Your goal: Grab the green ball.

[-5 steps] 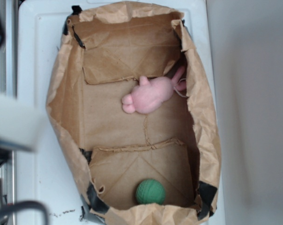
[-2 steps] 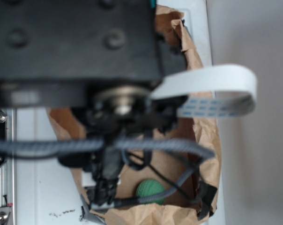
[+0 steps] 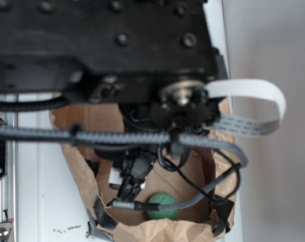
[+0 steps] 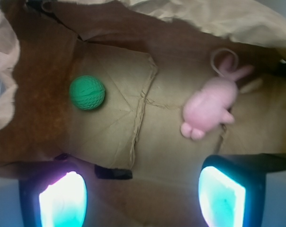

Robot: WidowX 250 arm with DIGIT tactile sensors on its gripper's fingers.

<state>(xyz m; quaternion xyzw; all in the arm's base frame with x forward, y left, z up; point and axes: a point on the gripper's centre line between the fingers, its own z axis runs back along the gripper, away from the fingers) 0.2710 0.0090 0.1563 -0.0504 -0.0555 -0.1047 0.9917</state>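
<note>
Jaws spread wide and empty, gripper (image 4: 140, 198) hovers over paper bag (image 4: 110, 137), green ball (image 4: 87, 93) left, pink plush toy (image 4: 210, 107) right.

A dark-green, finely knit-patterned green ball (image 4: 87, 93) is seen; pink marks the plush toy (image 4: 210, 108); plain brown marks the paper bag (image 4: 110, 132).

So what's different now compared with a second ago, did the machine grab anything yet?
Nothing is grabbed yet. The black robot arm swung in over the brown paper bag, then shifted toward the right of the overhead picture, and now hides most of it. Its fingers are spread wide and empty above the bag floor. The small dark-green knit ball stayed put at the bag's near end, and the pink plush bunny is untouched.
</note>
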